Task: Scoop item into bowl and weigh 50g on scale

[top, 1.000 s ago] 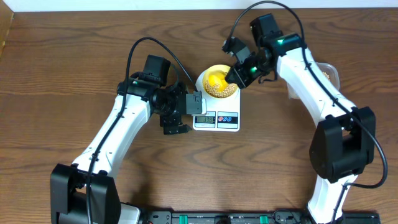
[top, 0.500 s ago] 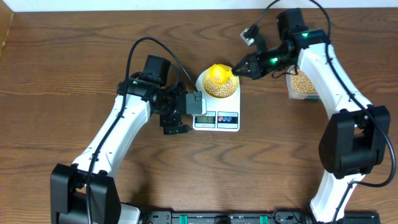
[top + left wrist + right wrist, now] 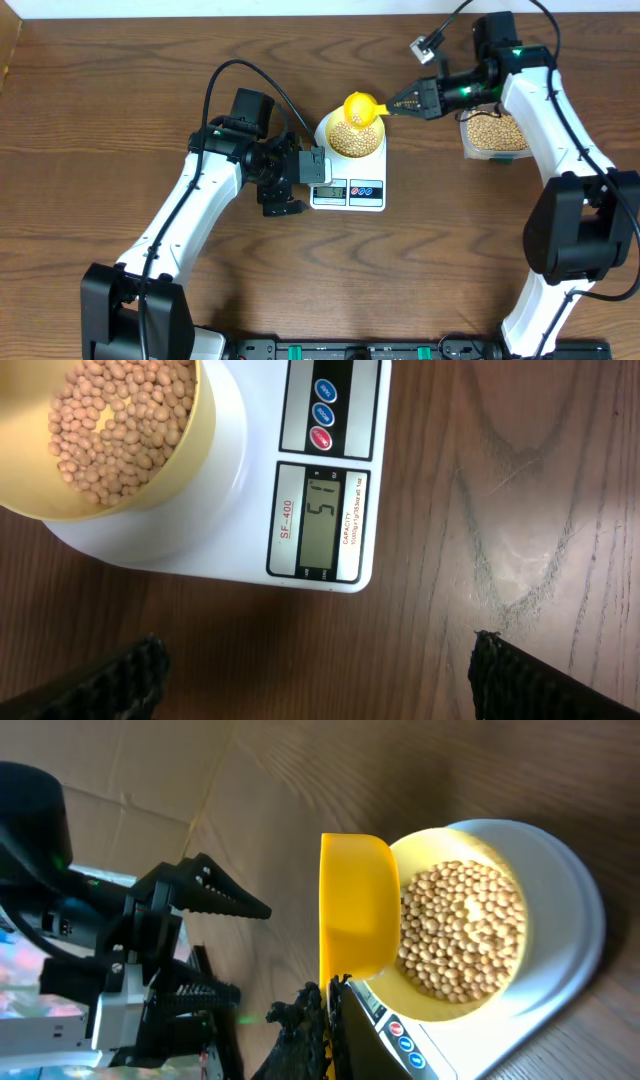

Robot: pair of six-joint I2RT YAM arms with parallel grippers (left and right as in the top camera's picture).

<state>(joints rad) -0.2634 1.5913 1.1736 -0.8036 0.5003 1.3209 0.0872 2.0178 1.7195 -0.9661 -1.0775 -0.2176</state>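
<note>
The pale yellow bowl (image 3: 374, 146) stands on the white scale (image 3: 349, 192), filled with tan beans (image 3: 352, 138). My right gripper (image 3: 415, 100) is shut on the handle of the bright yellow scoop (image 3: 360, 107), whose cup hangs over the bowl's far rim. In the right wrist view the scoop (image 3: 355, 910) is turned on its side beside the beans (image 3: 460, 930), with my gripper (image 3: 333, 990) closed on the handle. My left gripper (image 3: 283, 197) is open and empty at the scale's left front. In the left wrist view the display (image 3: 322, 520) reads 51, beside the bowl (image 3: 195, 450).
A clear plastic tub (image 3: 492, 135) holding more beans stands at the right, under my right arm. The scale's buttons (image 3: 324, 410) face the left wrist camera. Bare brown wood table (image 3: 120, 120) lies around the scale.
My right arm has drawn back to the right and uncovered the tub. The scoop has moved from inside the bowl to its far rim. The left arm has not moved.
</note>
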